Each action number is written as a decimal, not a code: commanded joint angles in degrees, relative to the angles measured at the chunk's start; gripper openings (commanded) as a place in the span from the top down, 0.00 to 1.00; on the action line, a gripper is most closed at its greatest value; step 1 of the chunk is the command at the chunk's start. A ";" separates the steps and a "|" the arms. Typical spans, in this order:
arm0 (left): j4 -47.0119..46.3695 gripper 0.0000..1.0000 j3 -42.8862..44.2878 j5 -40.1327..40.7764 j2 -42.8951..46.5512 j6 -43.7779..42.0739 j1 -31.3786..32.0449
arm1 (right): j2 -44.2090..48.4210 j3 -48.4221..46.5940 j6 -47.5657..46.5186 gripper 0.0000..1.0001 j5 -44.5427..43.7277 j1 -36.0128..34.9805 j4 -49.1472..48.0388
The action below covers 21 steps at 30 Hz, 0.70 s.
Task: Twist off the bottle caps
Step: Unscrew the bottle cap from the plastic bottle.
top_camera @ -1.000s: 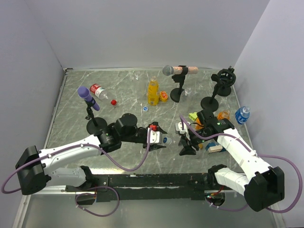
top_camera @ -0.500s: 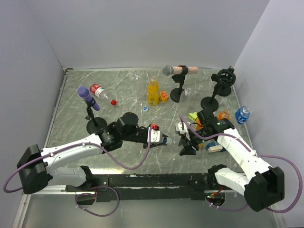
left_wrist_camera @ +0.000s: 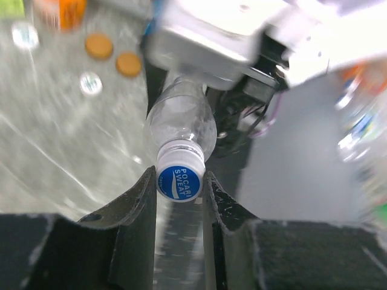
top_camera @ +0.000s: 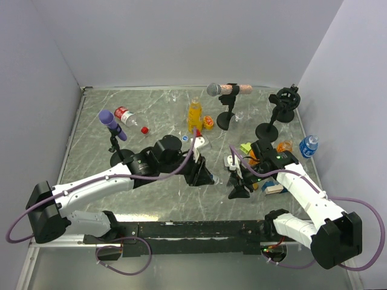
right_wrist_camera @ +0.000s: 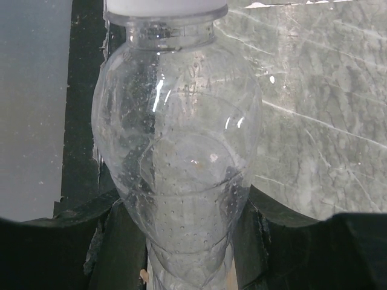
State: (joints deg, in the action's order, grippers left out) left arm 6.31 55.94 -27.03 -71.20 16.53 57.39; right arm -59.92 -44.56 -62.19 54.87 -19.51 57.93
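Note:
A clear bottle (right_wrist_camera: 181, 157) is held tilted between the two arms above the table's middle. My right gripper (right_wrist_camera: 181, 248) is shut on the bottle's body, one finger on each side. The bottle neck points at my left gripper (left_wrist_camera: 179, 176). A blue bottle cap (left_wrist_camera: 179, 181) printed "POCARI SWEAT" sits on that neck, and the left jaws are closed against both of its sides. From above, the left gripper (top_camera: 207, 176) and right gripper (top_camera: 237, 184) face each other. The cap itself is mostly hidden in that top view.
An orange juice bottle (top_camera: 194, 115) stands at the back centre. A red-labelled bottle (top_camera: 125, 115) lies at back left near a loose red cap (top_camera: 144, 129). A small blue-labelled bottle (top_camera: 309, 145) lies far right. Four microphone stands (top_camera: 112, 125) (top_camera: 225, 90) (top_camera: 284, 99) rise from the table.
My left jaws have closed onto the blue cap, and the left wrist has swung and rolled over, its red-marked part now higher in the top view. The right arm has stayed still.

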 commanded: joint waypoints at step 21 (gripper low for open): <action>4.59 0.99 3.91 12.79 2.91 30.57 1.24 | -0.37 -0.09 -1.26 0.81 0.24 -0.53 -1.86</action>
State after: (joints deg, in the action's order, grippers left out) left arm 14.26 58.52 -14.46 -70.32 44.82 58.74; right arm -60.14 -44.56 -62.04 55.05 -19.55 56.21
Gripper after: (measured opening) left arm 0.316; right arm 0.553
